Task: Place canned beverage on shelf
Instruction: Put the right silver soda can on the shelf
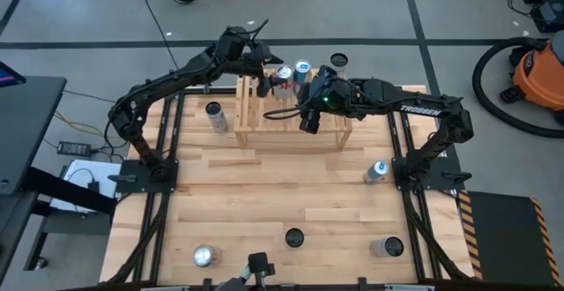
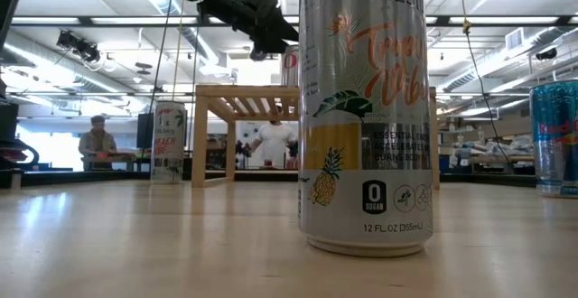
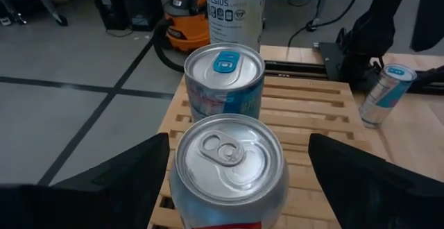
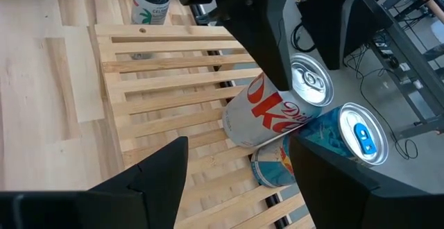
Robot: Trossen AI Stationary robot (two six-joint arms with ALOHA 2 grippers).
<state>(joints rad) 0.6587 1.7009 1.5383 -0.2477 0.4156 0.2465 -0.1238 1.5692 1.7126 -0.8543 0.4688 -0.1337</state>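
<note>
The light wood slatted shelf (image 1: 264, 125) stands at the table's far middle. A silver and red Diet Coke can (image 3: 229, 166) stands upright on its slats at the far edge, next to a blue-tabbed can (image 3: 223, 76). My left gripper (image 1: 269, 75) is open, level with the Coke can, with one finger on each side of it. A gap shows between the can and one finger (image 3: 361, 180). My right gripper (image 4: 236, 156) is open and empty above the shelf's slats (image 4: 159, 83), on the near side of the two cans. My left gripper's other finger (image 3: 132, 180) stands close against the Coke can's side (image 3: 177, 180). I cannot tell whether it touches. The can rests on its base on the shelf.
A tall Celsius can (image 3: 236, 10) stands on the shelf. Loose cans (image 1: 214, 115) stand to the left of the shelf, to its right (image 1: 377, 171) and along the near edge (image 1: 204, 256) (image 1: 388, 247). One Celsius can (image 2: 366, 108) fills the low view.
</note>
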